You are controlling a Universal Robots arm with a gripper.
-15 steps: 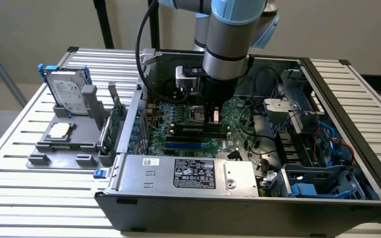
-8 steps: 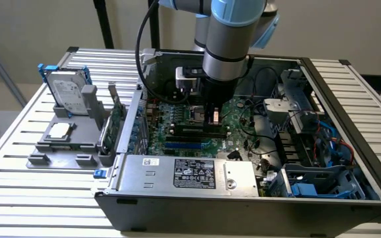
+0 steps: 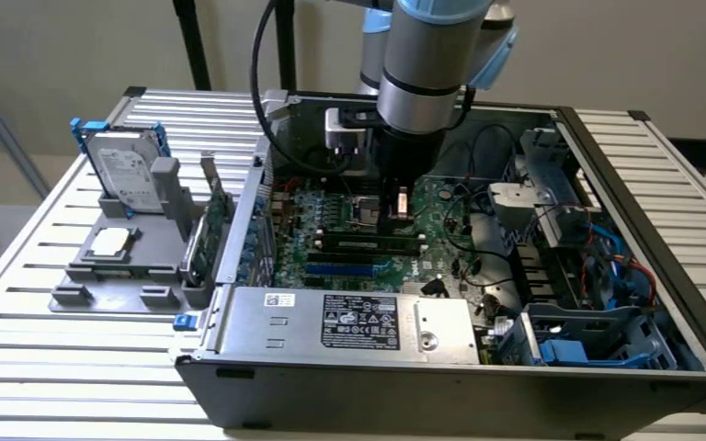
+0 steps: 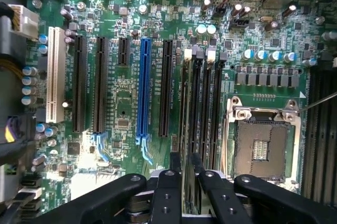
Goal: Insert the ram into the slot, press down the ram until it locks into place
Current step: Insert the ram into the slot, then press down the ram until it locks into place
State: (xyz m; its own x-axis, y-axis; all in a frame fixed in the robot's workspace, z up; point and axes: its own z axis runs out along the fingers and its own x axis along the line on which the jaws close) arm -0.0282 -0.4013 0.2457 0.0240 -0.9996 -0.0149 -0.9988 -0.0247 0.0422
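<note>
Power supply label (image 3: 366, 323) — print unreadable.

The table (image 3: 34, 349) is ribbed bare metal, dull silver. The case (image 3: 451, 390) is matt dark-grey sheet metal. The power supply (image 3: 267, 326) is brushed steel with a paper label. The motherboard (image 4: 126, 113) is glossy green, its slots (image 4: 143, 87) smooth plastic, the socket frame (image 4: 263, 109) bright metal. The gripper (image 4: 185, 163) is matt black, the arm (image 3: 425, 64) smooth satin grey.

CPU socket (image 4: 261, 148) — close beside hand (image 4: 185, 160)
</note>
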